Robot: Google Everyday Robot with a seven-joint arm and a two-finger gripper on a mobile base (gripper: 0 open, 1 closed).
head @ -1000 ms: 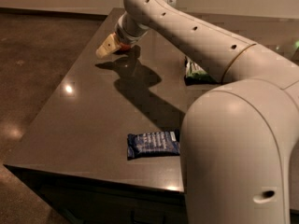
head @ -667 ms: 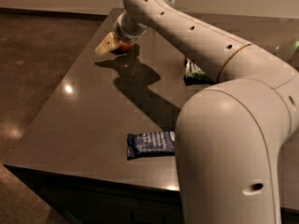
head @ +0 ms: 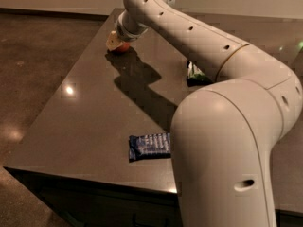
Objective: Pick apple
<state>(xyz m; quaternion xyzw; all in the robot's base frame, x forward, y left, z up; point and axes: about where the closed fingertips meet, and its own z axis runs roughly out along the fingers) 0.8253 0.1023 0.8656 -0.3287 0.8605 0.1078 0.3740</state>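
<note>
The gripper (head: 116, 40) is reaching down at the far corner of the table (head: 85, 108), the apple (head: 123, 47) sitting right against it on the tabletop. Whether it is gripping the fruit, I cannot tell, and the lift is not yet showing.

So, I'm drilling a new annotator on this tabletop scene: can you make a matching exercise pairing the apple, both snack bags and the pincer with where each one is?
Things:
1. apple
2. blue snack bag
3. green snack bag
4. pincer

Places:
A. near the table's front edge
B. at the arm's tip, right at the apple
C. mid-table, partly hidden behind the arm
D. lying on the table's far end, red

Pairs: 1-D, 2-A, 3-C, 4-B.
</note>
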